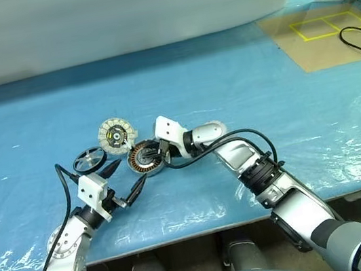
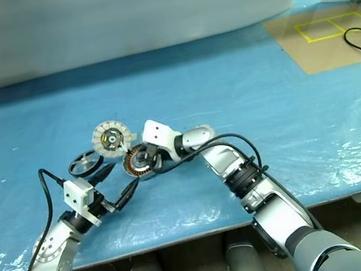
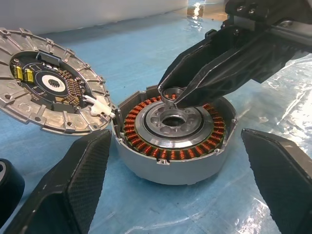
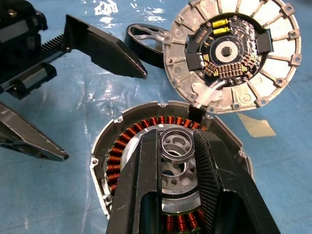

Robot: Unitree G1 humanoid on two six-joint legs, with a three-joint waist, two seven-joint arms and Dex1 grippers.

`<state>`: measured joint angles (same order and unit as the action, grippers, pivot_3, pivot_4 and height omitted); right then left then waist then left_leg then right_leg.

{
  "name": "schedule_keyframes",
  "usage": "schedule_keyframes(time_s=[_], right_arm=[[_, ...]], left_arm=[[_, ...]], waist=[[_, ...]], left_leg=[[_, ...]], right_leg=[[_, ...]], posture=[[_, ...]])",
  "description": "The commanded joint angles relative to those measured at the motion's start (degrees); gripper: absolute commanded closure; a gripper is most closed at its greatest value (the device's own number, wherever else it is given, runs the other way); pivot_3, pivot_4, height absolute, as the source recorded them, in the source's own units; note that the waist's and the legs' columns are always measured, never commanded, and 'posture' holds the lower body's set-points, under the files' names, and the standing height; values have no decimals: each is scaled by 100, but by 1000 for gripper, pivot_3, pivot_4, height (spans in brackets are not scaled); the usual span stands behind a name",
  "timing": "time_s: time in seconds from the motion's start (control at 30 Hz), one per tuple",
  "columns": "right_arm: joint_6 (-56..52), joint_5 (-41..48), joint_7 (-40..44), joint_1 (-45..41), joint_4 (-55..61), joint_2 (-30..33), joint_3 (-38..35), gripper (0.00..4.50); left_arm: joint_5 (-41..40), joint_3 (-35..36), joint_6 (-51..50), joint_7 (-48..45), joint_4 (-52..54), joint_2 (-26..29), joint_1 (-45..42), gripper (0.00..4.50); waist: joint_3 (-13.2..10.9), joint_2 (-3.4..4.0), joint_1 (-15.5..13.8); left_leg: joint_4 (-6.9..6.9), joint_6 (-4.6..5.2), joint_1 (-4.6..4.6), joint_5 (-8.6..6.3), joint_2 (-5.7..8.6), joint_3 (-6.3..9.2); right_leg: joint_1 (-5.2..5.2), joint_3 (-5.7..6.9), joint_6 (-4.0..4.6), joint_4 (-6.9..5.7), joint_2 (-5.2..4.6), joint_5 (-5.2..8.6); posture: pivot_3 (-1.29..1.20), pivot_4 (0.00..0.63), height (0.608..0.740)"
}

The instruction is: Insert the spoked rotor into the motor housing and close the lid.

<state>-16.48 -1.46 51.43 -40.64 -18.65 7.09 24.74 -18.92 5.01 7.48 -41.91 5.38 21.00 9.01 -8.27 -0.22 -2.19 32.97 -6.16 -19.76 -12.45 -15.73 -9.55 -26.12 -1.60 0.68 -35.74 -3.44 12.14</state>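
right gripper [image 4: 178,146] over motor housing [image 3: 173,139] hub; pinching small ring [image 4: 176,145]

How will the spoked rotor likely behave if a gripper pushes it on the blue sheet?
The spoked rotor looks like rigid metal, so it should probably slide rather than bend. Lying flat on the glossy blue sheet, it may skid easily. Its open spokes suggest it is fairly light; if tipped on edge, the round rim would likely roll.

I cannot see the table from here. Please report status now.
Left gripper open beside the motor housing. Right gripper shut on small metal ring over housing hub. Spoked rotor and lid lie on blue sheet.
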Motion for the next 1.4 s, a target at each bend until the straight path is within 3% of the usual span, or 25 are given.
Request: schedule_keyframes(time_s=[0.03, 1.4], right_arm=[[103, 34, -43, -41, 29, -55, -70, 3941], [16, -251, 43, 11, -132, -100, 187, 3941]], left_arm=[[-25, 20, 41, 32, 173, 22, 12, 0], [-17, 5, 2, -5, 118, 37, -91, 0]], waist=[[0, 0, -1], [1, -1, -3]], left_leg=[[0, 0, 0, 0, 0, 0], [3, 0, 11, 0, 0, 0]], right_leg=[[0, 0, 0, 0, 0, 0], [14, -1, 0, -3, 0, -1]], posture=[[0, 150, 740], [0, 150, 740]])
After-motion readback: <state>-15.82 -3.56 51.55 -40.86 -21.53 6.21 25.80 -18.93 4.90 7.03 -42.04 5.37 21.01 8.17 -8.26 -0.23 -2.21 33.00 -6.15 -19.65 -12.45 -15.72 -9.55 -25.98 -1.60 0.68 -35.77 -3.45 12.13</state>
